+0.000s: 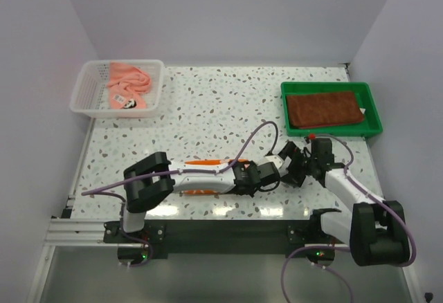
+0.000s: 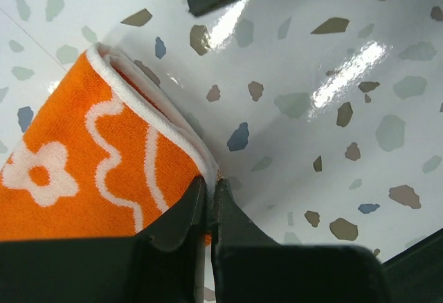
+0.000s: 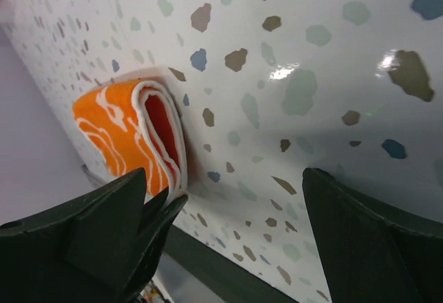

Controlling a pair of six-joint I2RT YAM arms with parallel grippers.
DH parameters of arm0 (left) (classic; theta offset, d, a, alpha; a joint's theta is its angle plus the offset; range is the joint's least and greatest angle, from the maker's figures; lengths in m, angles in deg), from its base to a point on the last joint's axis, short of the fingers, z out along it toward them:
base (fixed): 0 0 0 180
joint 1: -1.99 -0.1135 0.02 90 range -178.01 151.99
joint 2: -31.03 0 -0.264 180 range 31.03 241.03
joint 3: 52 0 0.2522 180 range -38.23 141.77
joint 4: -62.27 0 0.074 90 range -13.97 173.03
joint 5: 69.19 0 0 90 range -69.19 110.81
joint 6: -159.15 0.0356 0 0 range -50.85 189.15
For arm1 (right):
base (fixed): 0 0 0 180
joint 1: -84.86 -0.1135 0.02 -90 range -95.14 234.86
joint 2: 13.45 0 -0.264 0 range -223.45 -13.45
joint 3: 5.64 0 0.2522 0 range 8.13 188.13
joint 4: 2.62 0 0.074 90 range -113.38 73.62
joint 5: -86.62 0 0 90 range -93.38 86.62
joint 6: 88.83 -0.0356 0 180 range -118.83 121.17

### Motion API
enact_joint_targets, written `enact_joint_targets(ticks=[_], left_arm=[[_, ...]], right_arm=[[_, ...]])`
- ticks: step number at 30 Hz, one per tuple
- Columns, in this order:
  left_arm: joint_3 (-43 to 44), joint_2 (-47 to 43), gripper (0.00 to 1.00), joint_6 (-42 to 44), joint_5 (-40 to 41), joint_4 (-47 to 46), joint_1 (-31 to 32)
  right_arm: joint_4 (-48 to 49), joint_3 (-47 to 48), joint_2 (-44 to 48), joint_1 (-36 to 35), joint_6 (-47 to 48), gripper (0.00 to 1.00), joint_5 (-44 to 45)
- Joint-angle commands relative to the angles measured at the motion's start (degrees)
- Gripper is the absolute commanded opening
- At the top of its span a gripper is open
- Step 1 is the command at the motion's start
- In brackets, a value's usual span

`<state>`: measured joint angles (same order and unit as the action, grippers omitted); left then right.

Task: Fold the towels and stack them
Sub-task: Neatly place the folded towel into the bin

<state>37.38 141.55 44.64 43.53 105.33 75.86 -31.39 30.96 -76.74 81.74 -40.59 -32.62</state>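
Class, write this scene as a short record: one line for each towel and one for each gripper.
orange towel: folded, flower pattern, on the table
brown towel: flat in the green tray
salmon towel: crumpled in the white basket
left gripper: shut on the orange towel's edge
right gripper: open, holding nothing
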Motion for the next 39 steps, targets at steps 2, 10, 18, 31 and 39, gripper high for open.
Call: enact_joint_targets(ticks=[2,10,18,31,39], left_arm=[[-0.03,-3.82,0.00,-1.06,0.31,-3.11,-0.74],[-1.61,-6.02,0.00,-1.33,0.13,-4.95,-1.35],[-1.70,-6.55,0.00,-1.77,0.04,-5.57,-1.44],[-1.26,-5.75,0.12,-3.08,-0.31,-5.48,-1.53],[-2.13,-10.76,0.85,-4.05,0.04,-5.31,-3.64]], right_arm=[[13.23,-2.87,-2.89,-1.19,-8.24,0.99,-7.41],[26.68,-5.08,-12.45,-11.80,-17.38,0.99,-3.12],[35.48,-4.12,-23.10,-18.06,-21.88,0.99,-3.11],[37.51,2.83,-31.46,-20.79,-18.28,0.28,-4.78],[20.56,11.25,-27.77,-20.35,-7.39,0.00,0.57]])
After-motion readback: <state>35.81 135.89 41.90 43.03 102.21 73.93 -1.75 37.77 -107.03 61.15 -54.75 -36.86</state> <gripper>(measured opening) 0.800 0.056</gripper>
